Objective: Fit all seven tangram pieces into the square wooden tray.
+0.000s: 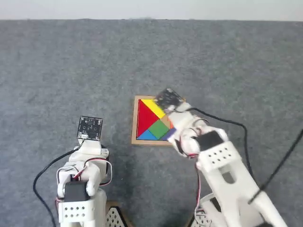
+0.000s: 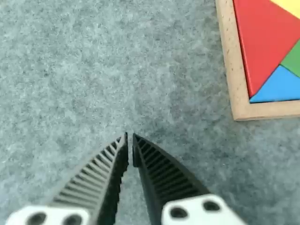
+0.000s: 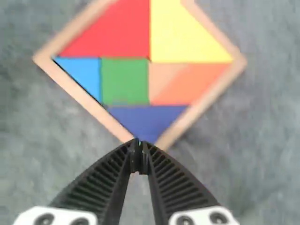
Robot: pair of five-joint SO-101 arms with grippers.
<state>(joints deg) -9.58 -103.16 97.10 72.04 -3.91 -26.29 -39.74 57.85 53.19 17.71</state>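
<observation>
Spreading edge to edge over the counter (image 1: 47,71): grey felt (image 2: 70,70), finely mottled, with a pale strip of wall (image 1: 151,9) along the far side in the high view.

Standing at the left, well apart from the tray: left arm, with the left tool (image 2: 130,137) hanging over bare felt. Ribbed black fingers drawn together to a hairline gap, gripping nothing.

Lying near the middle of the counter, flat on the felt: square wooden tray (image 1: 134,125), light-rimmed. Packed inside, edge to edge:
- red triangle (image 1: 143,118) toward the left side
- yellow triangle (image 1: 152,107) at the far side
- green square (image 1: 157,127) in the middle
- light blue triangle (image 1: 147,135) at the near left corner
- seen from the right wrist, also a dark blue triangle (image 3: 147,119), a pale orange triangle (image 3: 159,75) and a deeper orange piece (image 3: 192,82)

Set at the right, wrist over the tray's right side in the high view: right arm, black cable (image 1: 227,120) trailing off beside it. Right tool (image 3: 139,144) closed, tips pressed together right at one corner of the tray, clamping nothing. Contact with the rim impossible to tell.
</observation>
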